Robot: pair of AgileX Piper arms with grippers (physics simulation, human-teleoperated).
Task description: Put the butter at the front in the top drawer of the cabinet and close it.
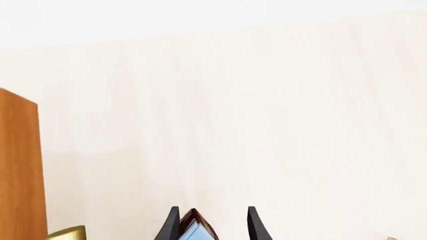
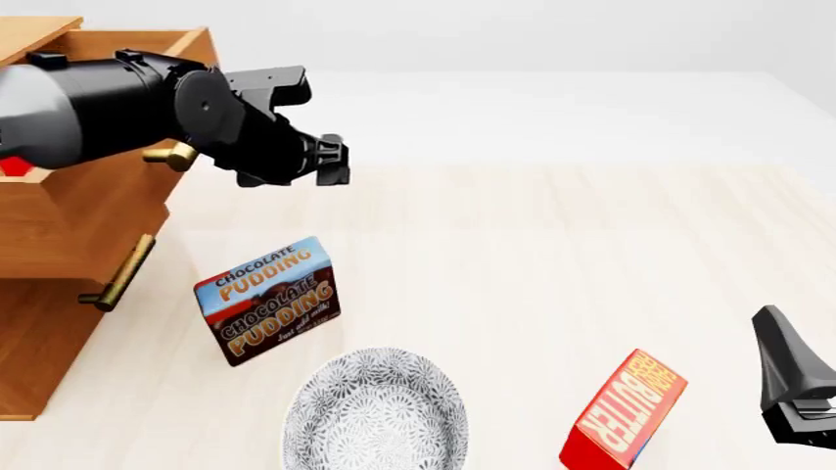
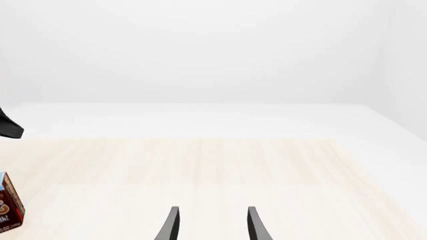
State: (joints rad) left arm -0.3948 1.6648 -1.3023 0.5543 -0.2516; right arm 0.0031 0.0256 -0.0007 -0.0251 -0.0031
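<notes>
A red butter box (image 2: 625, 411) stands tilted on the table at the front right. My right gripper (image 2: 788, 367) is open and empty just right of it; its fingers (image 3: 172, 222) show only bare table between them. The cabinet (image 2: 53, 323) stands at the left with its top drawer (image 2: 92, 215) pulled out. A small red patch (image 2: 14, 168) shows inside the drawer under my left arm. My left gripper (image 2: 333, 162) is open in the air right of the drawer. In its wrist view a red-edged blue corner (image 1: 195, 229) shows between the fingers; I cannot tell which box it is.
A blue-and-brown chocolate pudding box (image 2: 268, 299) lies right of the cabinet and shows in the right wrist view (image 3: 8, 205). A patterned grey bowl (image 2: 376, 411) sits at the front centre. Brass handles (image 2: 117, 274) stick out from the drawers.
</notes>
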